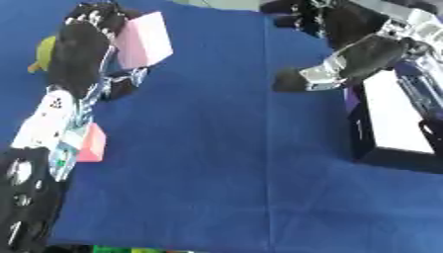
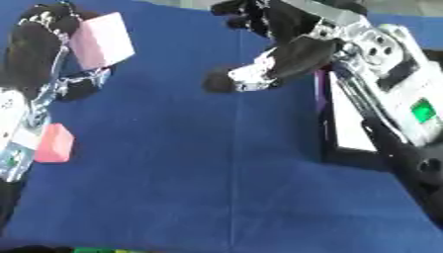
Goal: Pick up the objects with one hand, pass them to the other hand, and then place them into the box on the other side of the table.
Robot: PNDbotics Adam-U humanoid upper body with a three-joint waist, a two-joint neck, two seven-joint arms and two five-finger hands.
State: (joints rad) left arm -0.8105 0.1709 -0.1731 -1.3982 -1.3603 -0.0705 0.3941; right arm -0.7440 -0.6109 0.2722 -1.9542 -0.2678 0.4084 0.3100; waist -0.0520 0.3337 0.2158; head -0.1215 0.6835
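Observation:
My left hand [image 1: 82, 54] is at the upper left, with its fingers and thumb curled round a pale pink block [image 1: 144, 39] held above the blue table [image 1: 216, 163]. My right hand [image 2: 290, 54] hovers at the upper right with relaxed fingers and an extended thumb, holding nothing. It is apart from the block, across a gap of bare cloth. A black box with a white inside [image 1: 394, 121] stands at the right edge. A smaller pink block [image 1: 92, 143] lies on the cloth beside my left forearm. A yellow thing [image 1: 41, 53] shows behind my left hand.
A purple thing [image 1: 349, 101] sits at the box's near left wall. Green and yellow bits show at the bottom edge [image 1: 117, 249]. The middle of the blue cloth lies between both arms.

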